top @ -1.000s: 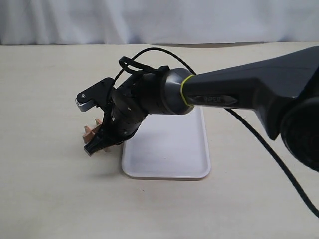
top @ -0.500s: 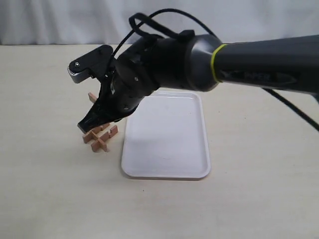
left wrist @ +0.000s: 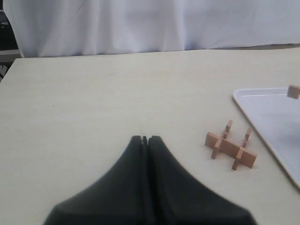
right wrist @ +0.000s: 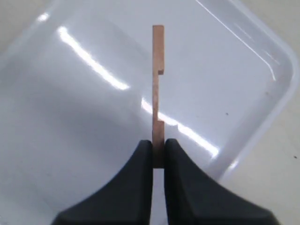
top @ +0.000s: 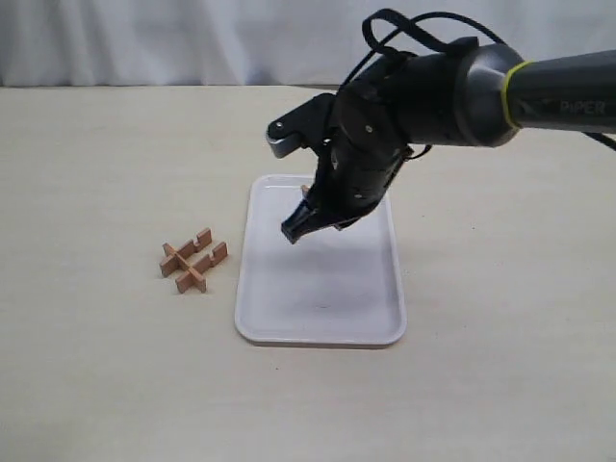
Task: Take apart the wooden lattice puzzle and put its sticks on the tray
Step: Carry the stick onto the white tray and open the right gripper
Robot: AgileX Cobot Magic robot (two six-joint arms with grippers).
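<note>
- Right hand (top: pixel 296 231): clamped on one end of a single stick (right wrist: pixel 158 93), notches showing. Half a second ago it was at the puzzle; it now hangs over the tray (top: pixel 318 339).
- Wooden lattice puzzle (top: pixel 192 262): on the surface, left of the tray and apart from it. Reduced, it appears, to three interlocked sticks.
- Left hand (left wrist: pixel 145 139): fingertips pressed together, holding nothing.
- Status: first stick extracted but not yet released; none lies on the tray yet.

The arm (top: pixel 452 91) was dark grey and rounded, with a yellow-green ring (top: pixel 503 96), white lettering (top: pixel 587 108), looped black cables (top: pixel 385 12), a silver bracket (top: pixel 278 144) and tapered black fingers (right wrist: pixel 133 187).
</note>
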